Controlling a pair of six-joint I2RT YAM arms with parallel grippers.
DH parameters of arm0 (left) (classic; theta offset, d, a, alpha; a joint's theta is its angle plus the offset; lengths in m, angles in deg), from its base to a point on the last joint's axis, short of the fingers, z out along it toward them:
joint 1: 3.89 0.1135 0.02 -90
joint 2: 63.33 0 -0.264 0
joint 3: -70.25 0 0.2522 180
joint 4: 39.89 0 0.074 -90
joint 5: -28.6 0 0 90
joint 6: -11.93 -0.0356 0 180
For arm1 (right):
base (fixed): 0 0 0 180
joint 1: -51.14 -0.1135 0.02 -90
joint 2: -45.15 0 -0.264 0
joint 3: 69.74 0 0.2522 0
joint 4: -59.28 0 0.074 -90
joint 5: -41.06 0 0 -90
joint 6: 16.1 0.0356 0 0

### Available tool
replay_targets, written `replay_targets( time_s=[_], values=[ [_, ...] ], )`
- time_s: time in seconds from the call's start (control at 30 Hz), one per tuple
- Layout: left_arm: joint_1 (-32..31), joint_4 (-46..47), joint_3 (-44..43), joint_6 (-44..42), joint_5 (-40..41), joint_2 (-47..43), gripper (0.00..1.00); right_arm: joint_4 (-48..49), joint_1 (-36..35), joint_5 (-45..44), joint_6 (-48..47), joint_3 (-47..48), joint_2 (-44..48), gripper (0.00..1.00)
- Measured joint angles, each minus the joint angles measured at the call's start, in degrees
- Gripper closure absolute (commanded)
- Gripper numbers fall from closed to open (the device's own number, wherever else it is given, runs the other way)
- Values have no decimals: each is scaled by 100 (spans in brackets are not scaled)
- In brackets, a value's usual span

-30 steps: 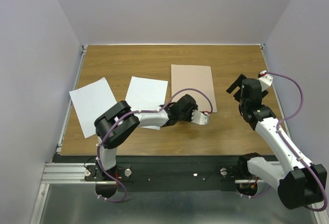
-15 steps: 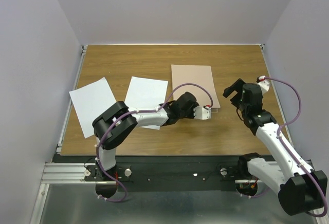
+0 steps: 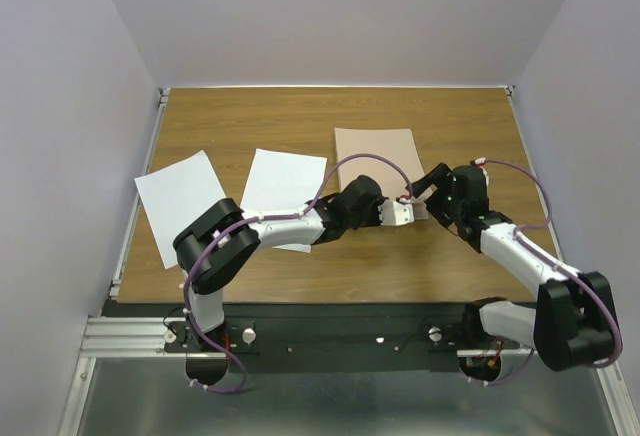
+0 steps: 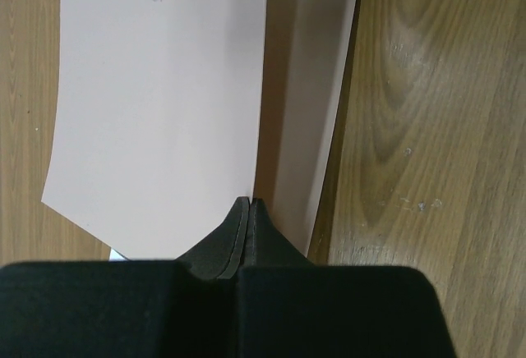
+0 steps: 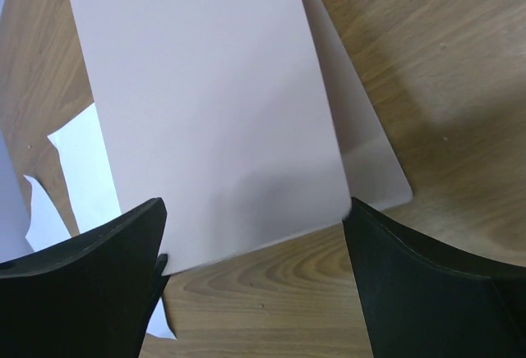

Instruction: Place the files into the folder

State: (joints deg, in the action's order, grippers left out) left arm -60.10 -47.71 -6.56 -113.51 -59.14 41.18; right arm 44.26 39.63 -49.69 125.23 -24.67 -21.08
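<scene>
The tan folder (image 3: 375, 161) lies closed at the table's middle back. My left gripper (image 3: 408, 212) is by its near left corner, shut on the edge of the top cover (image 4: 156, 103). The cover is raised a little off the lower leaf (image 4: 308, 128). My right gripper (image 3: 432, 191) is open by the near right corner and holds nothing. In the right wrist view its fingers (image 5: 90, 276) straddle the near edge of the folder (image 5: 205, 112). Two white files lie to the left: one (image 3: 283, 191) partly under my left arm, one (image 3: 180, 201) near the left edge.
The wooden table (image 3: 450, 126) has a metal rail (image 3: 135, 216) along its left side. Grey walls close in the left, back and right. My two arms meet close together at the folder's near edge.
My right arm has swung left and down to the folder's near right corner. My left gripper has shifted slightly right along the folder's near edge. The papers have not moved.
</scene>
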Motion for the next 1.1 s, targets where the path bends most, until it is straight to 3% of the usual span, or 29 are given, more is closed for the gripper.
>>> replay_targets(
  time_s=[0.1, 0.2, 0.3, 0.33, 0.37, 0.43, 0.47, 0.53, 0.57, 0.6, 0.63, 0.83, 1.1],
  values=[
    [0, 0, 0, 20, -90, 0, 100, 431, -2, 240, 129, -11, -507, 18],
    [0, 0, 0, 39, -151, 0, 100, 979, -2, 411, 251, -11, -922, 33],
    [11, -4, 0, 42, -190, 0, 100, 1488, 0, 457, 387, -11, -1314, 61],
    [20, -15, 0, 42, -201, -2, 100, 1644, -2, 452, 455, -13, -1451, 95],
    [26, -24, 0, 42, -221, -2, 100, 1746, -2, 452, 492, -13, -1530, 99],
    [37, -46, 0, 52, -262, -7, 100, 1989, -2, 457, 636, -17, -1740, 99],
    [39, -79, 0, 70, -295, -7, 86, 2068, -4, 463, 715, -20, -1770, 99],
    [37, -170, -9, 92, -337, -9, 68, 2227, -28, 483, 769, -20, -1788, 99],
    [37, -208, -26, 131, -345, -15, 34, 2262, -46, 474, 780, -20, -1777, 99],
    [44, -267, -52, 157, -393, -33, 12, 2256, -55, 446, 778, -20, -1738, 99],
    [44, -310, -76, 164, -481, -55, 1, 2238, -55, 413, 776, -20, -1692, 99],
    [20, -748, -555, 232, -774, -391, 2, 1742, -92, -63, 350, -20, -809, 99],
    [33, -1211, -2802, 791, -409, -800, 2, 269, -105, -293, -1250, 796, 151, 99]
  ],
)
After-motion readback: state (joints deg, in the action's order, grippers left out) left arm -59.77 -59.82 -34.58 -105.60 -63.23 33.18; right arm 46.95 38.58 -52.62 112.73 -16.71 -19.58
